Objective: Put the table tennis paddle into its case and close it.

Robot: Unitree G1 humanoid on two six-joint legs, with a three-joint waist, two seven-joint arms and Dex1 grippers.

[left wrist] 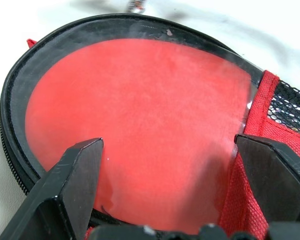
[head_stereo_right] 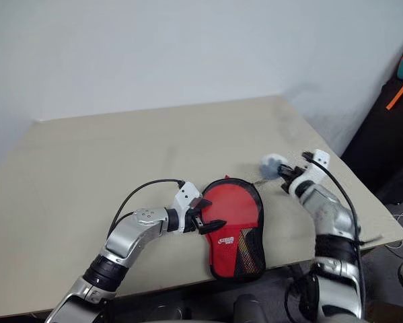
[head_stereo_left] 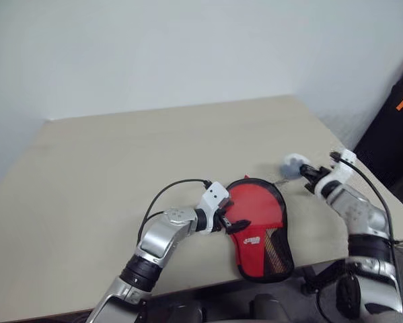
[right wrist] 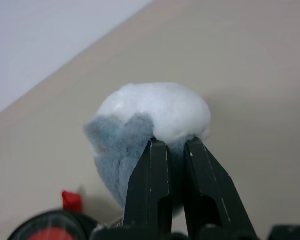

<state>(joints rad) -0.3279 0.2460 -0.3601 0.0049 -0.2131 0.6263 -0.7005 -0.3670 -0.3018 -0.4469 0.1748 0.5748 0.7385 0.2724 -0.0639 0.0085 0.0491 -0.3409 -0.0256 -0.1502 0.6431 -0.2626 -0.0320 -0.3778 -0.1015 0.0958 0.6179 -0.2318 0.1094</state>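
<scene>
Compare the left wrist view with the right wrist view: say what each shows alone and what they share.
Left wrist alone: the open left pincer over the case's clear window, the table tennis paddle's red face beneath, plus black mesh. Right wrist alone: the right pincer shut on a fluffy grey-white ball. Shared: the case and the beige table.

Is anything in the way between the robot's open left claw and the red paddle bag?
Nothing visible stands between them. The open left gripper sits right at the red soft paddle-shaped case, a finger over its clear window. The fluffy white-and-grey ball is off to the side, pinched in the right gripper.
</scene>
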